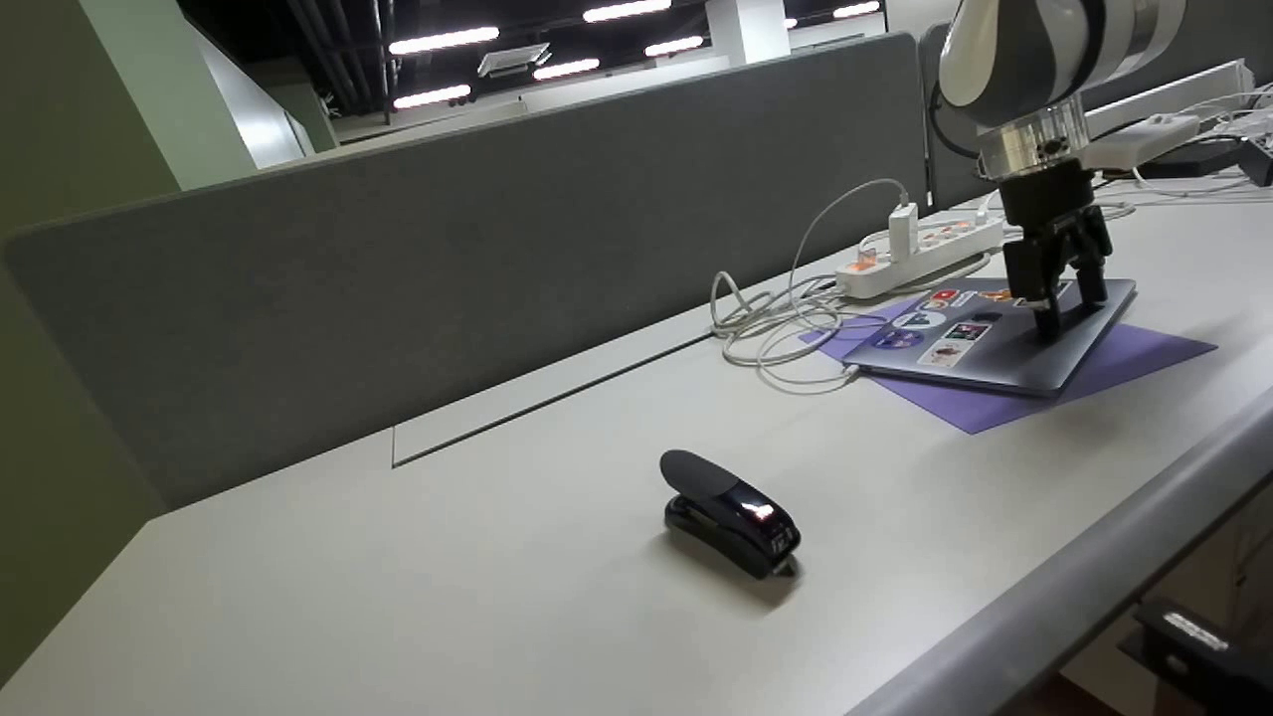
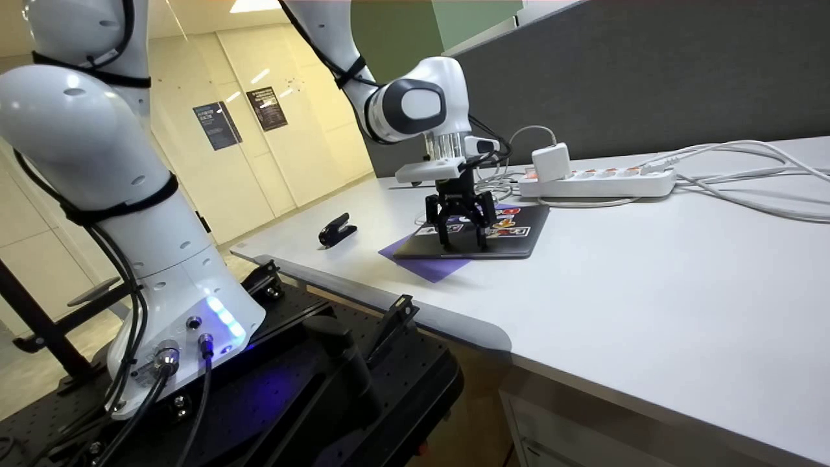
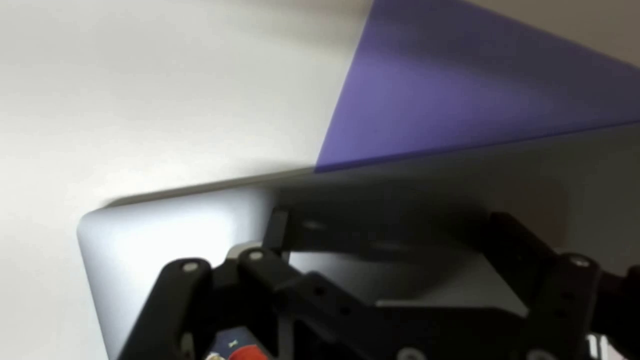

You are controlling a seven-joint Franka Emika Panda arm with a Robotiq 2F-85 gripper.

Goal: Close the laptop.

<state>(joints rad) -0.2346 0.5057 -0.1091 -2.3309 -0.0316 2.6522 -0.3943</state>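
Observation:
The silver-grey laptop lies with its stickered lid down flat, seen in both exterior views. Its screen and keyboard are hidden under the lid. The lid's bare edge and a rounded corner show in the wrist view. My gripper points down over the lid near its edge, also in an exterior view. Its two black fingers are apart, with nothing between them, in the wrist view. The fingertips are at or just above the lid; I cannot tell if they touch.
A purple sheet lies under the laptop. A white power strip with cables stands behind it, along a grey partition. A black stapler lies on the desk. The desk's rounded front edge is near the laptop.

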